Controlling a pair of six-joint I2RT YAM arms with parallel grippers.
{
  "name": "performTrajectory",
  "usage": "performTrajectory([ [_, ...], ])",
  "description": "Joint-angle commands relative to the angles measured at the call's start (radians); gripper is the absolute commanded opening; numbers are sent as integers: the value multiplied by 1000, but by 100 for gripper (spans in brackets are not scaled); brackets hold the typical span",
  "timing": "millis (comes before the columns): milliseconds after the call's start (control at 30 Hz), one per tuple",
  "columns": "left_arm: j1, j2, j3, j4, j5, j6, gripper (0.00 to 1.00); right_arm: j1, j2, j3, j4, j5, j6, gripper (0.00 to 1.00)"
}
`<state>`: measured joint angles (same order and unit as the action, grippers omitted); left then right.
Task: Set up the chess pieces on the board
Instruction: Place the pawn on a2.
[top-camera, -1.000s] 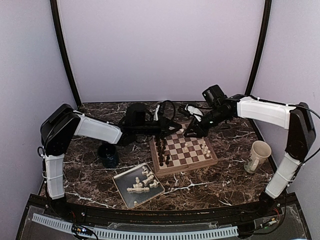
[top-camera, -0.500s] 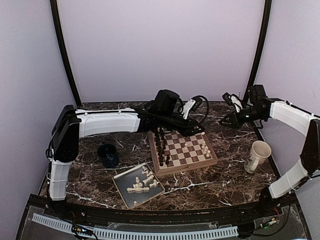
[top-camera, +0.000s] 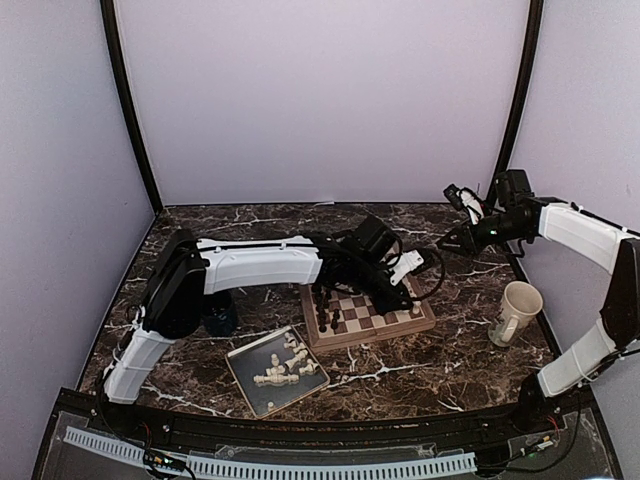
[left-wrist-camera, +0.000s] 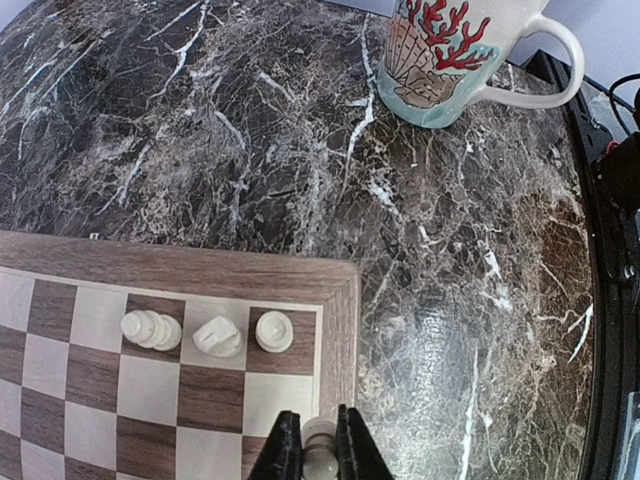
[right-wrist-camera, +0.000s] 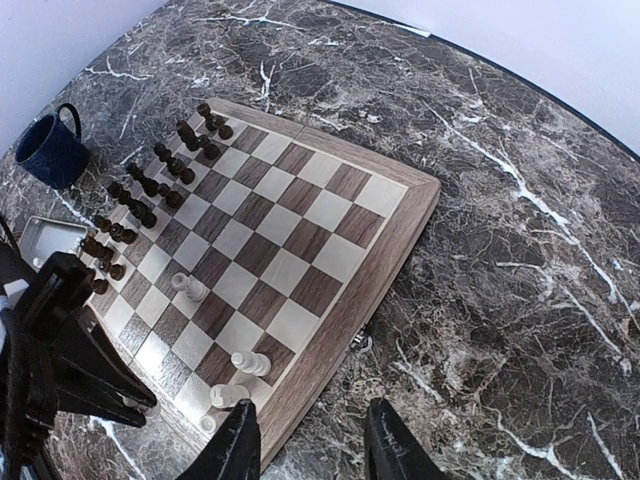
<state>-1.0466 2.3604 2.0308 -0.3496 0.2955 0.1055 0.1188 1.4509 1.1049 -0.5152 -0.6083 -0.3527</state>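
1. Pinching a cream piece (left-wrist-camera: 320, 432) upright between the close-set fingers of the left gripper (left-wrist-camera: 318, 458), low over the board (left-wrist-camera: 200, 268) beside its side border, near a corner; touching the wood or hovering, impossible to tell.
2. Held vertical, by the look of it, for a clean landing on its base rather than a topple into neighbours.
3. Just beyond the gripper, in the edge row: three standing cream pieces (left-wrist-camera: 218, 337) on adjoining squares from the corner inward. Seemingly the start of the white back rank, with the carried one bound for the row in front.
4. Massed along the opposite edge in two rows: the dark pieces (right-wrist-camera: 150, 190), already in formation.
5. Stretched over the checks from the left to reach the board's right side: the left arm (top-camera: 260, 265), hiding much of the board from overhead.
6. Parked above the tabletop (right-wrist-camera: 520, 300), off the board's far-right corner: the right gripper (right-wrist-camera: 312, 448), fingers spread, nothing between them. Probably stationed there to avoid a clash of arms.
7. Waiting in the grey tray (top-camera: 240, 385) on the near side of the board: loose cream pieces (top-camera: 285, 365), most lying on their sides. Much of the white side, by that count, not yet placed.
8. Flanking the scene, both off the board: a blue mug (top-camera: 215, 312) at left, a shell-patterned mug (left-wrist-camera: 450, 50) at right.
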Motion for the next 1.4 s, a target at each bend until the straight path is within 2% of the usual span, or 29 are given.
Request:
performTrajectory([
  [0, -22, 27, 71, -47, -51, 43, 7, 1, -15, -11, 26, -16, 6, 37],
  [233, -24, 86, 136, -73, -83, 39, 7, 1, -17, -18, 26, -22, -2, 37],
  [633, -26, 114, 144, -101, -110, 51, 8, 1, -5, -14, 18, -31, -10, 38],
  [700, -27, 114, 145, -101, -105, 51, 11, 1, -4, -13, 13, -32, -11, 38],
  [900, -29, 95, 159, -105, -107, 45, 29, 1, -6, 18, -11, -30, -20, 39],
  [1000, -29, 50, 154, -112, -118, 40, 36, 1, 3, 40, -34, -42, -27, 41],
  [1100, -29, -31, 122, -132, -137, 45, 40, 6, 29, 95, -65, -52, -29, 41],
  [1367, 13, -396, -230, -68, -183, 95, 42, 157, 150, 256, -178, 29, -105, 41],
])
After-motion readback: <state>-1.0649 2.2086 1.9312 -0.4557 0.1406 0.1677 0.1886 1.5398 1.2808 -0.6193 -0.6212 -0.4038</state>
